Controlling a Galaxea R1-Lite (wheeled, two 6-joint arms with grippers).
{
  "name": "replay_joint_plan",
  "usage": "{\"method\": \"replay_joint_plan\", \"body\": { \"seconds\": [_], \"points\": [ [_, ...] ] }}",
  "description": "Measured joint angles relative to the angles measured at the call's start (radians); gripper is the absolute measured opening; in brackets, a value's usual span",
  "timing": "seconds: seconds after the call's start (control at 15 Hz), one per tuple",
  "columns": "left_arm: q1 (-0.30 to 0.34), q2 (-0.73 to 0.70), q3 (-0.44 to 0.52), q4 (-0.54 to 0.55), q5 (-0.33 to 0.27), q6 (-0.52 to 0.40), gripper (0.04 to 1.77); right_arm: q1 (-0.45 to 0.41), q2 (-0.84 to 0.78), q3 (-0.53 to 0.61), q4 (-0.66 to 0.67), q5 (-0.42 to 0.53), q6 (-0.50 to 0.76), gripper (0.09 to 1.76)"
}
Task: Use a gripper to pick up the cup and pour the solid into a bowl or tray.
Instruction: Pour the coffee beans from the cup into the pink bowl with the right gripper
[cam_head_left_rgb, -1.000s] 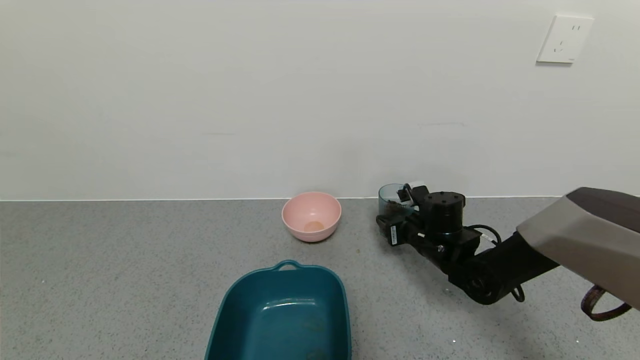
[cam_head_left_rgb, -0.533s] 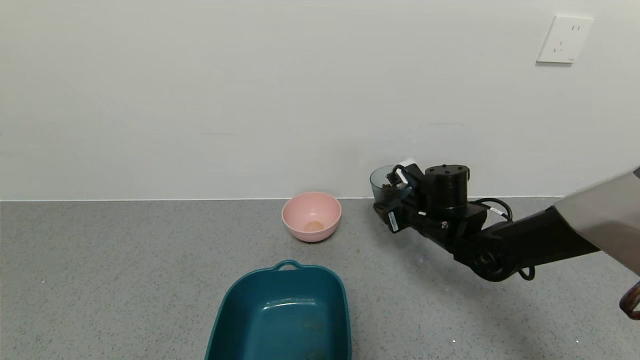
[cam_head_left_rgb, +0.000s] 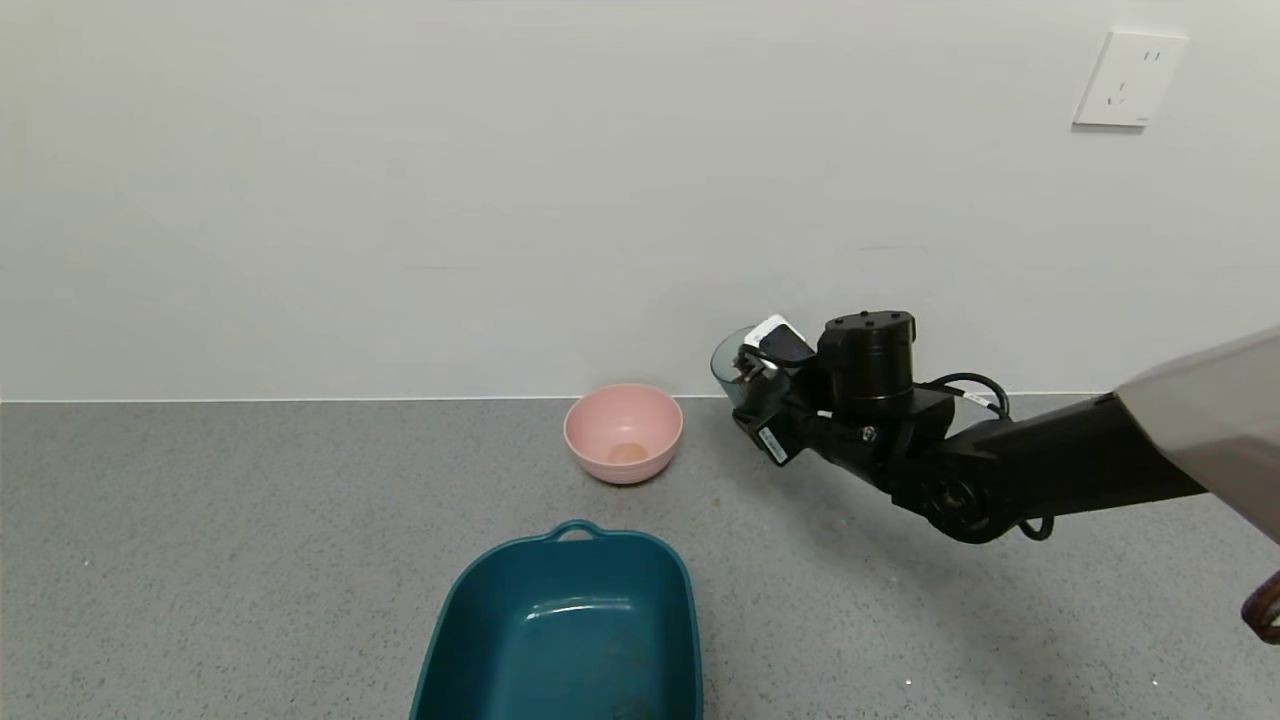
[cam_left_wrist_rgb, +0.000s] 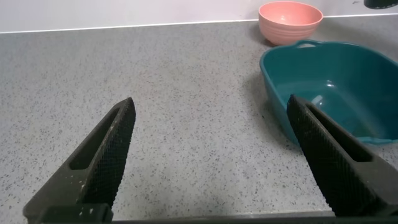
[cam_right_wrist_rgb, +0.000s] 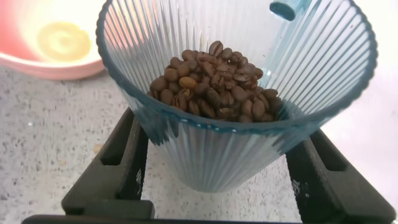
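My right gripper (cam_head_left_rgb: 752, 392) is shut on the ribbed blue-grey cup (cam_head_left_rgb: 731, 362) and holds it in the air, to the right of the pink bowl (cam_head_left_rgb: 623, 432). In the right wrist view the cup (cam_right_wrist_rgb: 224, 143) sits between the two black fingers (cam_right_wrist_rgb: 118, 165) with dark brown pellets (cam_right_wrist_rgb: 214, 84) inside it, and the pink bowl (cam_right_wrist_rgb: 43, 43) shows beyond it. The pellets are hidden in the head view. My left gripper (cam_left_wrist_rgb: 211, 134) is open and empty above the counter, left of the teal tray.
A dark teal tray with handles (cam_head_left_rgb: 565, 625) lies at the front middle of the grey counter; it also shows in the left wrist view (cam_left_wrist_rgb: 329, 87), with the pink bowl (cam_left_wrist_rgb: 290, 20) behind it. The white wall stands close behind bowl and cup.
My right gripper has lifted the cup off the counter and carried it up and to the left, toward the pink bowl. The cup now tilts a little.
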Motion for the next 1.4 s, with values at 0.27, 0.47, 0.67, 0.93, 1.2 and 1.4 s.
{"method": "replay_joint_plan", "body": {
  "seconds": [0.27, 0.47, 0.67, 0.93, 1.2, 1.4],
  "points": [
    [0.000, 0.000, 0.000, 0.000, 0.000, 0.000, 1.75, 0.029, 0.027, -0.103, 0.088, -0.058, -0.052, 1.32],
    [0.000, 0.000, 0.000, 0.000, 0.000, 0.000, 1.75, 0.035, 0.067, -0.213, 0.171, -0.093, -0.101, 1.32],
    [0.000, 0.000, 0.000, 0.000, 0.000, 0.000, 1.75, 0.048, 0.114, -0.313, 0.238, -0.136, -0.150, 1.32],
    [0.000, 0.000, 0.000, 0.000, 0.000, 0.000, 1.75, 0.067, 0.173, -0.412, 0.298, -0.191, -0.231, 1.32],
    [0.000, 0.000, 0.000, 0.000, 0.000, 0.000, 1.75, 0.092, 0.233, -0.506, 0.322, -0.261, -0.298, 1.32],
    [0.000, 0.000, 0.000, 0.000, 0.000, 0.000, 1.75, 0.104, 0.281, -0.573, 0.325, -0.304, -0.380, 1.32]
  ]
}}
